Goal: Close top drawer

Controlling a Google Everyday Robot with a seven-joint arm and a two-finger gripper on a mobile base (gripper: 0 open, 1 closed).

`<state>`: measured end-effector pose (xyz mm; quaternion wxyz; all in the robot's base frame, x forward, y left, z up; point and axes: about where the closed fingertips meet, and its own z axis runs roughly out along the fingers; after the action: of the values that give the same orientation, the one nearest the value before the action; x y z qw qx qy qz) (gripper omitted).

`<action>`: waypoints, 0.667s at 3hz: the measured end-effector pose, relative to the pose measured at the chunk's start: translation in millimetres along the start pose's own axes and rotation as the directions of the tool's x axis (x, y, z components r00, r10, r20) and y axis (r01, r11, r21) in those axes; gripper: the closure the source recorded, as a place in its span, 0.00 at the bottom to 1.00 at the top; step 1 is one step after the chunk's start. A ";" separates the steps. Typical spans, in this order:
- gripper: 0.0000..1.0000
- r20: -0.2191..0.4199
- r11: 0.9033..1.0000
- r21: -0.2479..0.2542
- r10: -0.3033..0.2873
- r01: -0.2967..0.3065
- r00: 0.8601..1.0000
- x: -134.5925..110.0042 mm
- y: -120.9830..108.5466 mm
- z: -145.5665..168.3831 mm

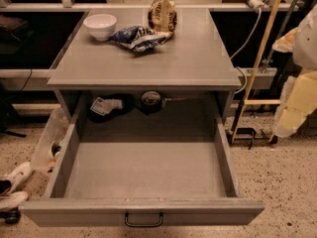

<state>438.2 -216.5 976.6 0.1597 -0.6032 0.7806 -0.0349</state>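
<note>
The top drawer of the grey cabinet is pulled far out toward me. Its plain grey inside is open to view, and a small dark loop handle sits mid-front at the bottom of the view. At the back of the drawer lie a dark pouch with a white label and a round dark object. My gripper, pale yellow and white, hangs at the right edge of the view. It is right of the cabinet, above the floor, and apart from the drawer.
The cabinet top bears a white bowl, a blue crumpled bag and a brown bag. A clear plastic bin lies left of the drawer, with white shoes nearby. A wooden pole and cables stand to the right.
</note>
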 end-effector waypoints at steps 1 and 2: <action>0.00 0.000 1.000 0.000 0.000 0.000 1.000 0.0 0.0 0.0; 0.00 0.010 1.000 0.000 0.021 -0.021 1.000 10.7 7.3 2.6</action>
<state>429.8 -224.4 970.1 0.1637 -0.5953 0.7861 -0.0303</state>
